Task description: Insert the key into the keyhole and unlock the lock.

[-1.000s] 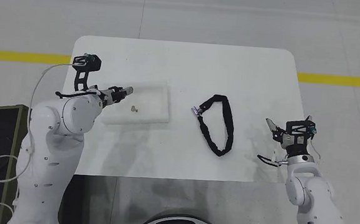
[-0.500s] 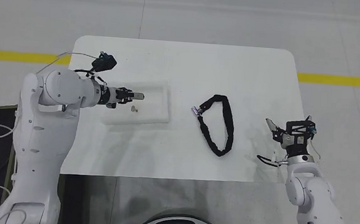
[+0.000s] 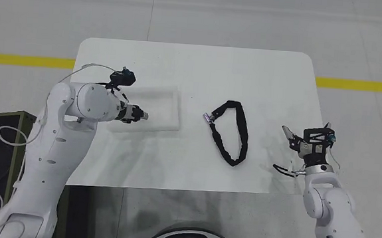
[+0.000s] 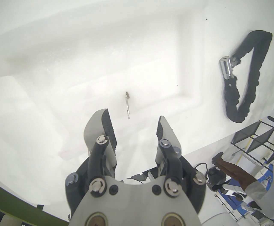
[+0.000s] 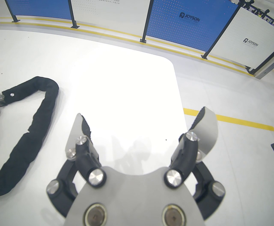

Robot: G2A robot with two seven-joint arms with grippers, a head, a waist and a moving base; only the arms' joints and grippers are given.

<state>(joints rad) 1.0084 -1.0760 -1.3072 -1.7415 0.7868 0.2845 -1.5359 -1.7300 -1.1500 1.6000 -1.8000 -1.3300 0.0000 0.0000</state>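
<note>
Left arm is swinging in across the last second and turning its wrist. The left gripper (image 4: 134, 127) is sliding across the tray (image 3: 169, 91) and settling just short of the key (image 4: 127, 104), fingers spread, gripping nothing. The lock (image 3: 245, 133) isn't moving, mid-table, well apart from the tray. The right gripper (image 3: 293, 156) is idling at the table (image 3: 248, 70) edge, also spread and empty. Likely meaning: this is pre-grasp for the key pickup, insertion not started.

The key is lying on the tray floor. Its long axis is running roughly in line with the finger gap and roughly parallel to the tray wall nearest the lock. Head is pointing away from the gripper, blade toward it.
</note>
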